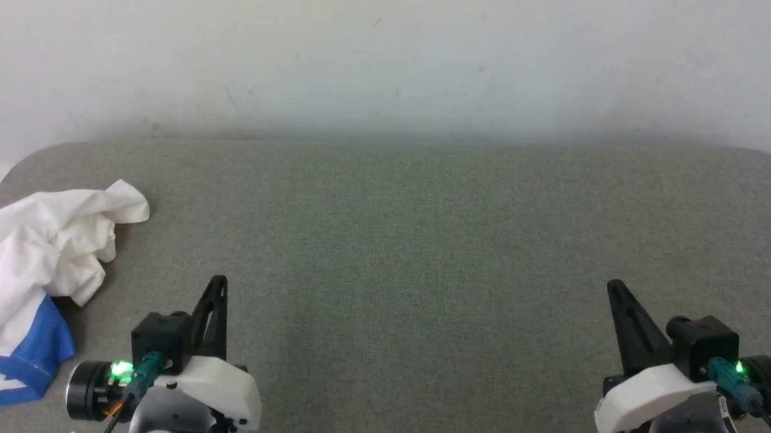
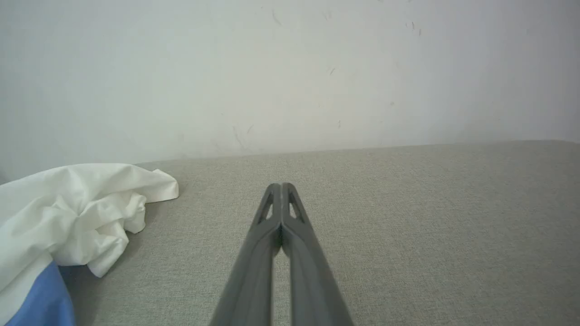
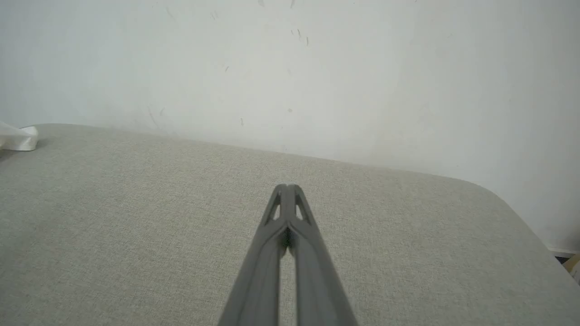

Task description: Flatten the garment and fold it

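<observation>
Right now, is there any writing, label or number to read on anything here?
None can be read. The crumpled garment's visible folds are plain white and blue cloth; the grey table and the white wall bear no text, just faint scuffs.

The garment (image 1: 29,246) is white with a bright blue part. The worktop (image 1: 423,244) is a plain grey-green weave, the wall (image 1: 392,54) off-white. The left hand (image 1: 219,281) and right hand (image 1: 615,286) have black fingers, white housings and green lights.
</observation>
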